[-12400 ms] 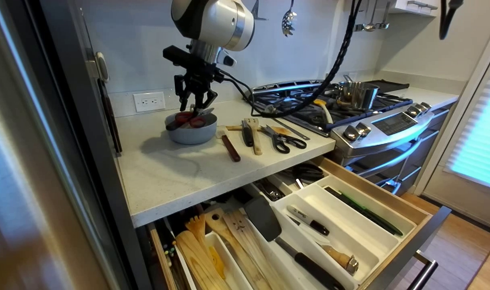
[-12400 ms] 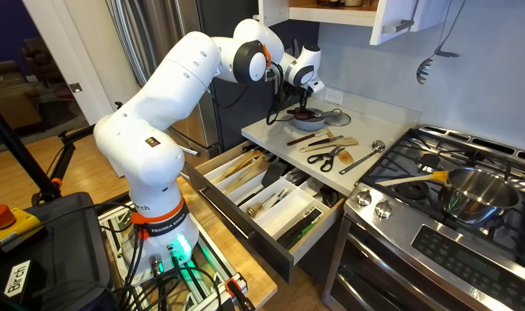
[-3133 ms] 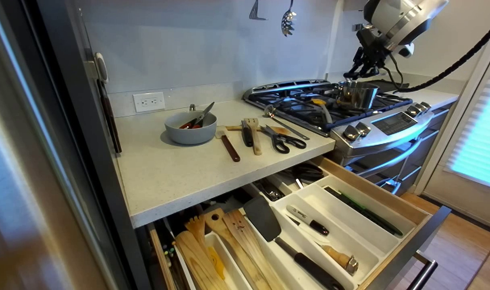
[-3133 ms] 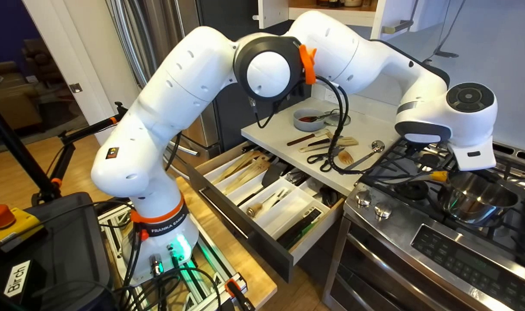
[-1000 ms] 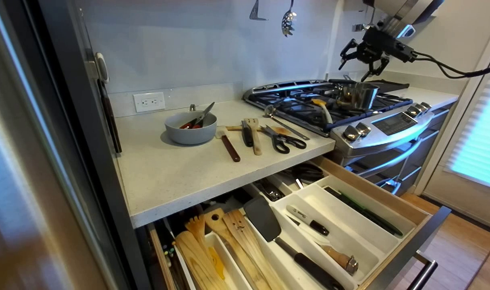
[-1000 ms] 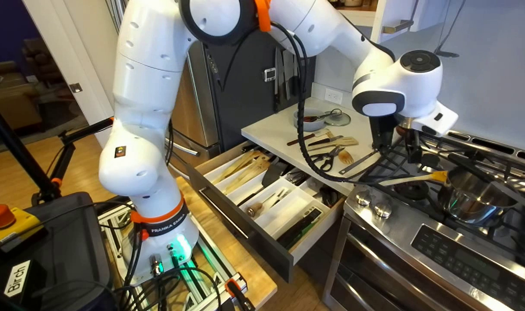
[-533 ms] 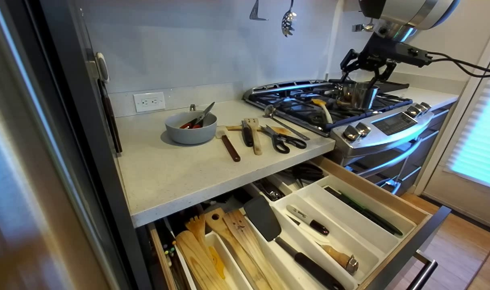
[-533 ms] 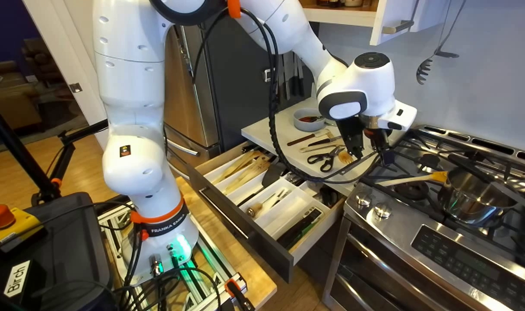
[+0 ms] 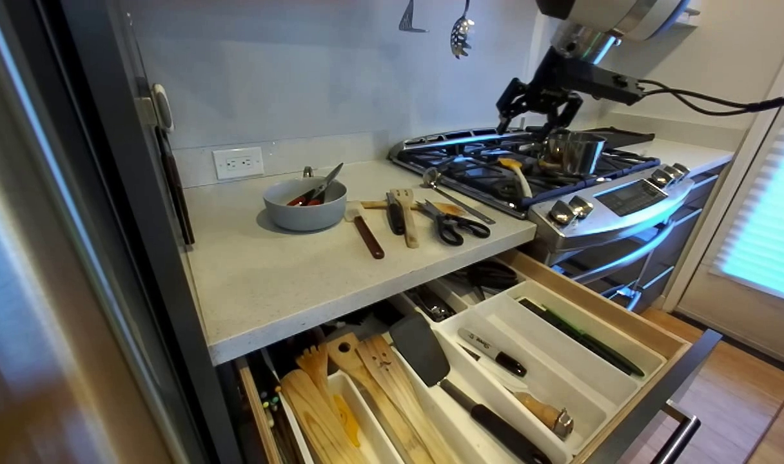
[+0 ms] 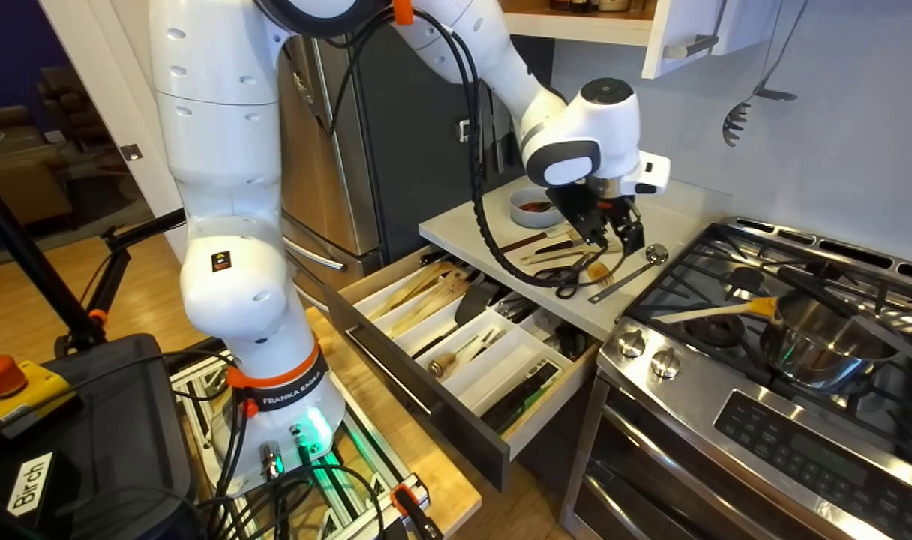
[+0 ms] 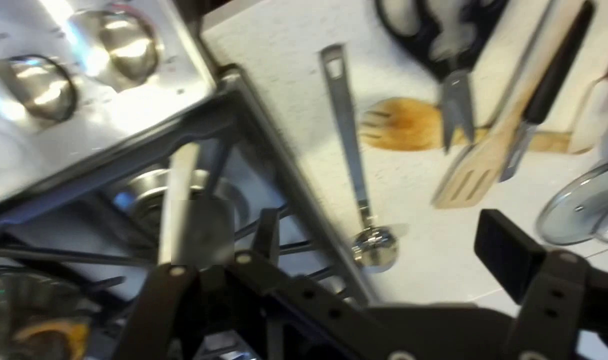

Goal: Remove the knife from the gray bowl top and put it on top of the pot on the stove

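Note:
The knife, with a black handle and grey blade, lies across the rim of the silver pot. That pot stands on the stove in both exterior views. The gray bowl rests on the counter, and a red-handled utensil leans out of it. My gripper is clear of the pot and knife; in an exterior view the gripper hangs above the counter near the stove's edge. In the wrist view the gripper is open, nothing between its pads.
A ladle, wooden spatula and black-handled scissors lie on the counter. A drawer of utensils stands pulled out below. A yellow-tipped utensil lies over the grate, leaning at the pot.
The knife was over the gray bowl twelve seconds ago and is now on the pot, released. My open gripper has since moved from the stove toward the counter.

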Controlling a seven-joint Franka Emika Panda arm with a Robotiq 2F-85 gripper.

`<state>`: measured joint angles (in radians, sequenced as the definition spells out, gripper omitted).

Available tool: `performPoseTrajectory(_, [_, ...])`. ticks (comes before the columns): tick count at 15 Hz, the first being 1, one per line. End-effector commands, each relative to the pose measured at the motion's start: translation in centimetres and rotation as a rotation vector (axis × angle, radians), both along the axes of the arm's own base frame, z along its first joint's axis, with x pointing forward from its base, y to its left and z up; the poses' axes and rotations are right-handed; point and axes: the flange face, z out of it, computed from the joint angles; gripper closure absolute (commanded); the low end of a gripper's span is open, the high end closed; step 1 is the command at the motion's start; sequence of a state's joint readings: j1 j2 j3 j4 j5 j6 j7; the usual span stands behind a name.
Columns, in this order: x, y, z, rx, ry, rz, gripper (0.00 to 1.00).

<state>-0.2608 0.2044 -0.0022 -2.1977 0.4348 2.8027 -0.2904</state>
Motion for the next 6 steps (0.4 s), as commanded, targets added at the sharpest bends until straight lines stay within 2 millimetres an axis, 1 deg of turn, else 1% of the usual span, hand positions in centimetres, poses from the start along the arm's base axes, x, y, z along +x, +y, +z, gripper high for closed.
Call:
performPoseTrajectory(1, [-1.7,9.4,0.0,0.020,0.015,0.206,0.00])
performPoseTrajectory(3, [-1.5,14.2,0.3,0.023,0.021,0.331,0.00])
performPoseTrajectory(4, [-1.5,15.9,0.9,0.023,0.016,0.393,0.00])
performPoseTrajectory(5, [-0.4,14.3,0.1,0.021,0.009,0.306,0.00])
performPoseTrajectory(6, [-0.5,15.9,0.5,0.023,0.006,0.346,0.00])
